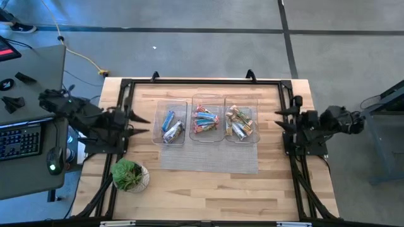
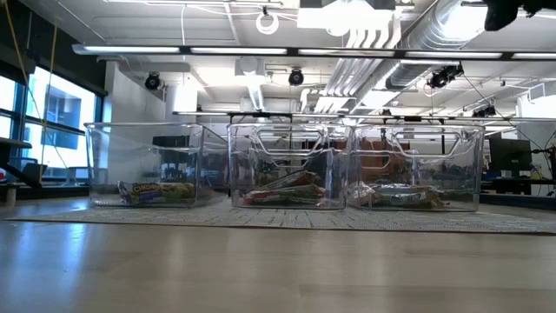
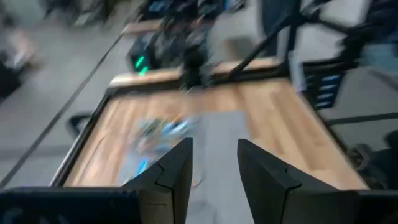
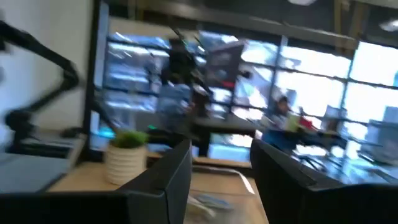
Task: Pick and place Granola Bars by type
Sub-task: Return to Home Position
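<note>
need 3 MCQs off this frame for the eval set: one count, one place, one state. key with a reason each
1. How many clear rectangular plastic bins stand on the grey mat?
A) two B) three C) four

2. Where is the green leafy plant in its round pot?
A) in the middle bin B) on the wooden table, off the mat C) on the mat between two bins

3. How are the left gripper and right gripper?
A) both open, empty B) left shut on a bar C) right shut on a bar

Key:
1 B, three in a row in the high and low views.
2 B, the pot stands on bare wood.
3 A, each wrist view shows an empty gap.
</note>
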Action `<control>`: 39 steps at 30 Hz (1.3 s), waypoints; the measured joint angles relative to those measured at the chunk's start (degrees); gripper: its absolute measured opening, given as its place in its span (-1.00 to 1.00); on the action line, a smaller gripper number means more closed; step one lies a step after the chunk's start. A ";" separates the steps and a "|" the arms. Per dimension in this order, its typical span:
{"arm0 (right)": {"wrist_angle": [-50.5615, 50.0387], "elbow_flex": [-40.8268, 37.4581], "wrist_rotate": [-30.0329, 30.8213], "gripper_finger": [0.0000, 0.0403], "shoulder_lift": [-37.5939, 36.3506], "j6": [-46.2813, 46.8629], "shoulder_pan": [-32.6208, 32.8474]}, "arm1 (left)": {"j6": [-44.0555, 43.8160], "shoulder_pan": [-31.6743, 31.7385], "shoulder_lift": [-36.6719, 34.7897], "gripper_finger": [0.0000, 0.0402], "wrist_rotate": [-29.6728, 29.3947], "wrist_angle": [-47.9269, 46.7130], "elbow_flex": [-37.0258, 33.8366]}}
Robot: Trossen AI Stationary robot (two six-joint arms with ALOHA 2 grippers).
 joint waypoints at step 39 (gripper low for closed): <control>9.96 -18.34 5.52 -0.28 -1.44 -0.52 -0.05 | 9.14 -0.06 -38.52 -0.39 8.75 46.83 -61.19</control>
